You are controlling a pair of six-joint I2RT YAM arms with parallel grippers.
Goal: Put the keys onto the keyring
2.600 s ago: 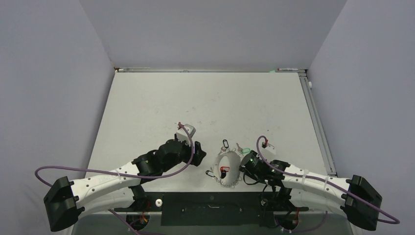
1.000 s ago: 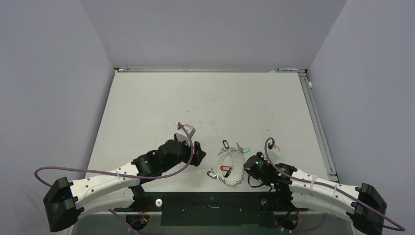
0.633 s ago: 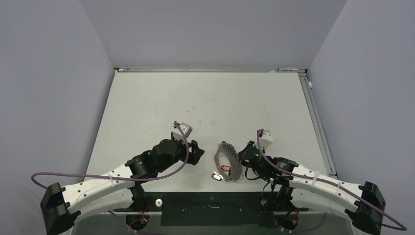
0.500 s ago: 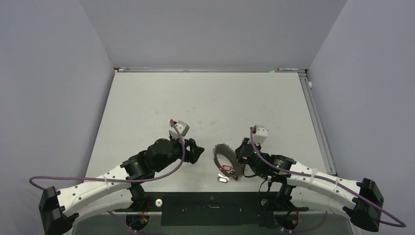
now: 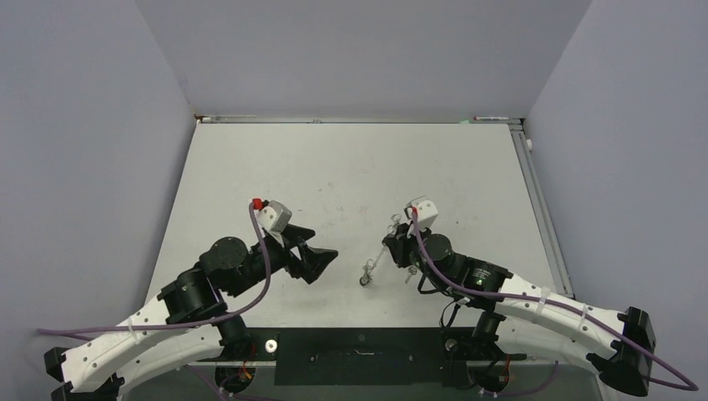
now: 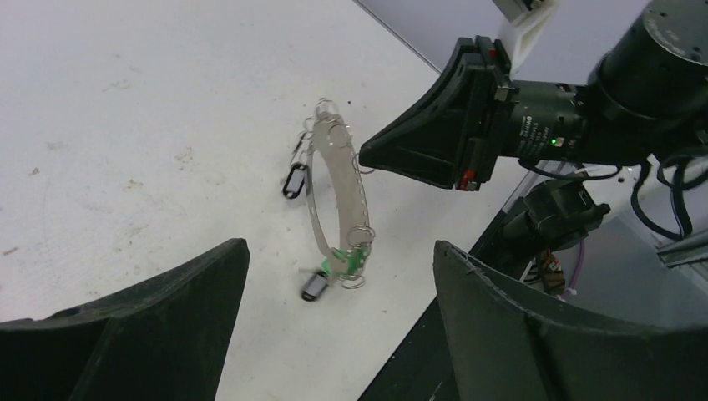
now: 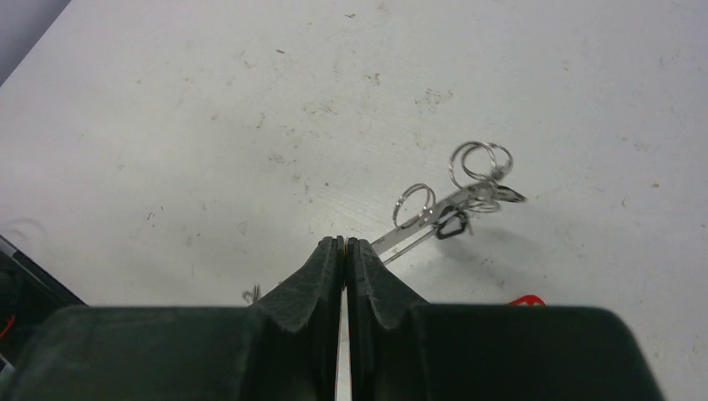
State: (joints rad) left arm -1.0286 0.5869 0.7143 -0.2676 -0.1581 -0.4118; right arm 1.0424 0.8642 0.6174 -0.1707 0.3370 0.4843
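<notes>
Scuffed white table [image 5: 359,167] boxed in by pale grey walls. Low and centre in overhead view, right gripper [image 7: 343,244] pinched fully closed on rim of keyring [image 6: 332,196], held upright on edge; unclear whether lowest part touches table. Green tag [image 6: 349,261] and small dark clips [image 6: 292,180] dangling from loop. Just left of ring, left gripper [image 5: 325,264] apart from it, jaws spread wide, pointed toward it, holding nothing.

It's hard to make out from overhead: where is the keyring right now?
Near the front middle of the table, the keyring stands upright, pinched at its edge by the right gripper, with the open left gripper facing it.
</notes>
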